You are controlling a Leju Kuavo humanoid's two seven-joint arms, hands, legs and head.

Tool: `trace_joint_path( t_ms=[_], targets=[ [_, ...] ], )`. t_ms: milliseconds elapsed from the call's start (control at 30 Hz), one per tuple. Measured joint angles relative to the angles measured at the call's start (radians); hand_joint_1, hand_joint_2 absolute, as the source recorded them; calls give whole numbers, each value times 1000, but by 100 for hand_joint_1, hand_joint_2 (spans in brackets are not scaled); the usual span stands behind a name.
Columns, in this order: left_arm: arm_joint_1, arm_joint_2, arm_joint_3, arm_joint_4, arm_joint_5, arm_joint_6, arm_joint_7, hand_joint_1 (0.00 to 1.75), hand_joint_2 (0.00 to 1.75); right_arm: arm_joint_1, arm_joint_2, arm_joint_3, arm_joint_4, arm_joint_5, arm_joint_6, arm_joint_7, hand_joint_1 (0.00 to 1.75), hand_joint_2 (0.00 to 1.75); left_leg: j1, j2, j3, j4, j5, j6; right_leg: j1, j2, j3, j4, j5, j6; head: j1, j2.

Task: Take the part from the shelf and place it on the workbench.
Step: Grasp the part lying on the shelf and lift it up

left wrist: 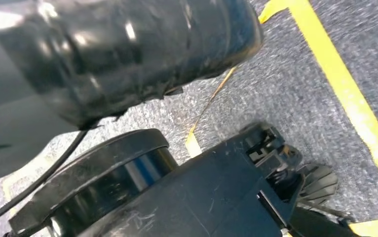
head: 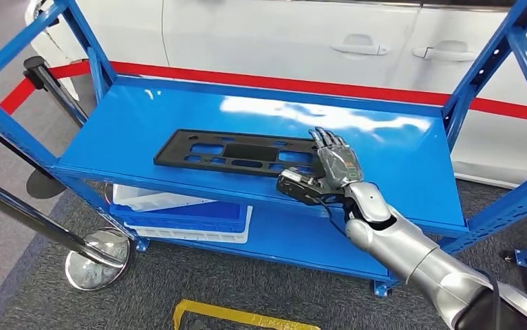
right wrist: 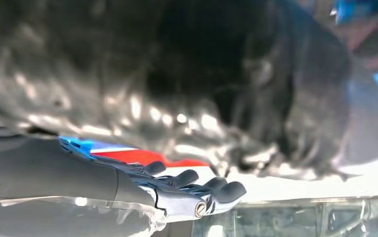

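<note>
Black plastic, flat and full of cut-outs: your part lies on the top deck of the blue shelf, toward its front edge. Your right robot hand rests over the part's right end, fingers extended across it and thumb down at the near edge; it is open, not gripping. White trays sit on the lower deck. A white car stands behind.
</note>
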Motion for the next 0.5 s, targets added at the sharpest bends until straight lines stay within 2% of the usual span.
trace_joint_path(
  t_ms=[33, 100, 133, 167, 200, 233, 267, 333, 400, 433, 500],
  targets=[
    [-1, 0, 0, 0, -2, -2, -1, 0, 0, 0, -1, 0, -3, -2, -3, -2, 0, 0, 2, 1, -28, 54, -20, -5, 0, 1, 4, -1, -3, -3, -2, 0],
    [-2, -1, -1, 0, -5, -6, -1, 0, 0, 5, -1, 0, -7, -16, -13, -10, 0, 0, 4, 2, -104, 175, -59, -10, 3, 1, 9, -1, -8, -7, -3, 0],
    [0, -1, -1, 0, -5, -7, 0, 0, 0, 10, -1, 0, -8, -30, -23, -20, 0, 0, 4, 2, -132, 208, -61, -9, 5, 1, 12, -1, -11, -8, -3, 0],
    [2, -1, -2, 0, -5, -8, 1, 0, 0, 16, -1, -1, -10, -49, -36, -34, 0, 0, 4, 2, -142, 204, -43, -6, 7, 1, 17, -1, -15, -9, -3, 0],
    [4, -1, -2, 0, -5, -9, 2, 0, 0, 21, -1, -2, -14, -71, -51, -52, 0, 0, 2, 2, -135, 165, -8, 0, 8, 1, 22, -1, -18, -10, -3, 0],
    [5, -1, -2, 0, -5, -8, 3, 0, 0, 26, 0, -4, -21, -98, -70, -75, 0, 44, -1, 2, -113, 99, 38, 7, 9, 2, 27, -1, -21, -9, -3, 0],
    [5, 0, -2, 0, -5, -8, 3, 0, 0, 30, 2, -8, -30, -129, -92, -102, 0, 87, -6, 2, -89, 35, 72, 14, 9, 2, 32, -3, -23, -9, -2, 0],
    [4, 0, -2, 0, -4, -8, 3, 0, 0, 40, 12, -17, -54, -190, -138, -162, 0, 175, -16, 2, -56, -49, 97, 27, 6, 3, 37, -10, -23, -3, -3, 0],
    [6, 2, -2, 0, -2, -8, 3, 0, 0, 54, 24, -23, -83, -224, -167, -211, 0, 175, -21, 0, -47, -68, 96, 35, 4, 3, 40, -21, -22, 7, -4, 0],
    [7, 2, -2, 0, -2, -8, 3, 0, 0, 61, 29, -24, -100, -230, -175, -228, 0, 175, -18, 0, -40, -80, 106, 38, 5, 2, 42, -23, -23, 12, -4, 0],
    [9, 3, -2, 0, -3, -8, 4, 0, 0, 70, 36, -26, -133, -233, -185, -248, 0, 175, -13, 1, -24, -106, 119, 41, 8, 0, 35, 0, -44, 18, -2, 0]
  ],
)
